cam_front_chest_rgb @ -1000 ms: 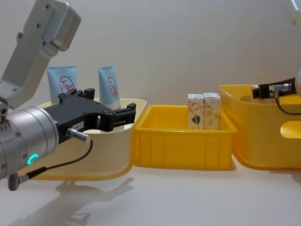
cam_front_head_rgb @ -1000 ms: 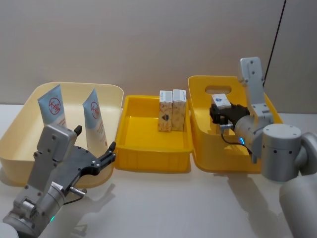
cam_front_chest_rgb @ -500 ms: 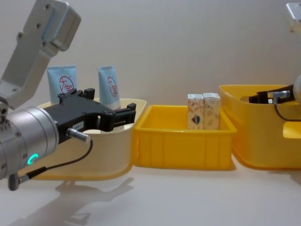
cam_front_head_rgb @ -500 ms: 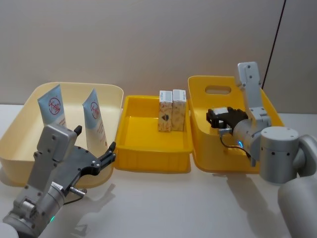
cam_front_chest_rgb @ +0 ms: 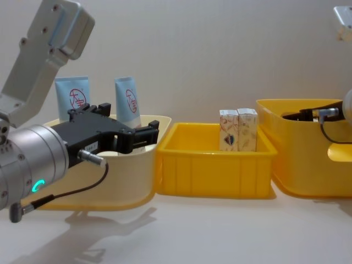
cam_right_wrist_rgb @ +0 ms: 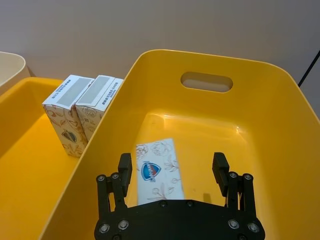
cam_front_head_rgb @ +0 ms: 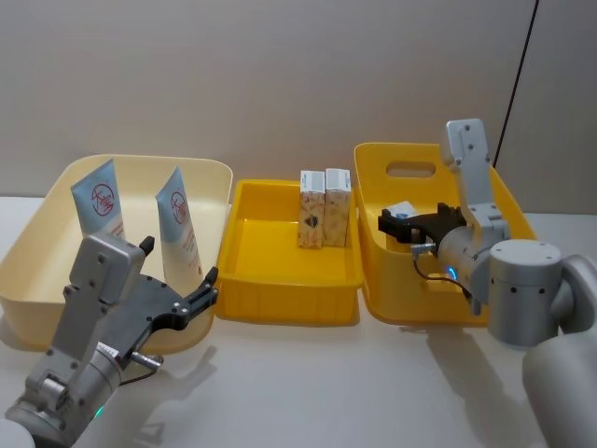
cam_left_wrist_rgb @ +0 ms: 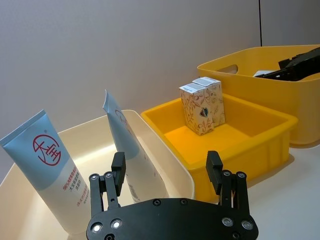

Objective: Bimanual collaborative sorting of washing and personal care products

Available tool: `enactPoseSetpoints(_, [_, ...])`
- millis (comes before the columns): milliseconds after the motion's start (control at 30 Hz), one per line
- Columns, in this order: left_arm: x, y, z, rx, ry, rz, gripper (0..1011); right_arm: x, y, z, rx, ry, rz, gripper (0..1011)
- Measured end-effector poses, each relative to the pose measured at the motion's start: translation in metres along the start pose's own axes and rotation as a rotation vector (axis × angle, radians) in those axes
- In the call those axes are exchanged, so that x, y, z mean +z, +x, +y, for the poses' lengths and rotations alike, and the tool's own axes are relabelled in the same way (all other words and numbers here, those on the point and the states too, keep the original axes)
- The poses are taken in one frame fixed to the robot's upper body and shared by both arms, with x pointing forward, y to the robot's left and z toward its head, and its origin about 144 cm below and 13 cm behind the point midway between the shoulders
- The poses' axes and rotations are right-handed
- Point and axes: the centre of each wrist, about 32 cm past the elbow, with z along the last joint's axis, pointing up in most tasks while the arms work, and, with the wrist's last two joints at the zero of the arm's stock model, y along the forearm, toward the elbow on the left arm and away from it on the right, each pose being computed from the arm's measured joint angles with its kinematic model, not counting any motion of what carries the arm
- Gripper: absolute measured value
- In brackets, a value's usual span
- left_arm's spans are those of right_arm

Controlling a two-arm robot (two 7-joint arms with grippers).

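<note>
From the head: hangs the left gripper (cam_front_head_rgb: 179, 266) low at the near wall of the cream bin (cam_front_head_rgb: 140, 161), forearm slanting up from the near left corner, jaws spread wide on nothing. Reaches the right gripper (cam_front_head_rgb: 403, 226) leftward into the right yellow bin (cam_front_head_rgb: 410, 303), elbow bent, one arm link upright behind it, jaws wide apart and empty around the top of a standing carton (cam_front_head_rgb: 403, 206). Has two tubes (cam_front_head_rgb: 98, 196) standing in the cream bin, crimped ends up, long axes near upright with a slight lean. Has two standing cartons (cam_front_head_rgb: 324, 207) touching side by side at the far wall of the middle yellow bin (cam_front_head_rgb: 280, 301), long axes upright.

From the left wrist: spreads both fingers (cam_left_wrist_rgb: 118, 167) wide with only air between, aimed across the cream bin toward the tubes (cam_left_wrist_rgb: 45, 155) and the standing cartons (cam_left_wrist_rgb: 202, 105).

From the right wrist: holds the fingers (cam_right_wrist_rgb: 220, 165) apart, wider than the standing carton (cam_right_wrist_rgb: 150, 170), touching none of it. Finds that carton upright on the bin floor, printed end up, long axis near vertical, slightly skewed.

From the chest: levels the left gripper (cam_front_chest_rgb: 129, 129) rightward in front of the cream bin, open and empty. Dips the right gripper (cam_front_chest_rgb: 313, 114) behind the right bin's rim.
</note>
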Motion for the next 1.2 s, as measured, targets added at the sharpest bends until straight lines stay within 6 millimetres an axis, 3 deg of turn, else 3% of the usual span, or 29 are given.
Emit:
enactPoseSetpoints(433, [0.000,0.000,0.000,0.000,0.000,0.000,1003,0.005,0.002,-0.011,0.002,0.090,-0.004,1001])
enactPoseSetpoints(1200, [0.002,0.005,-0.003,0.002,0.003,0.001,1003,0.023,0.014,-0.057,0.019,0.402,0.039,1001])
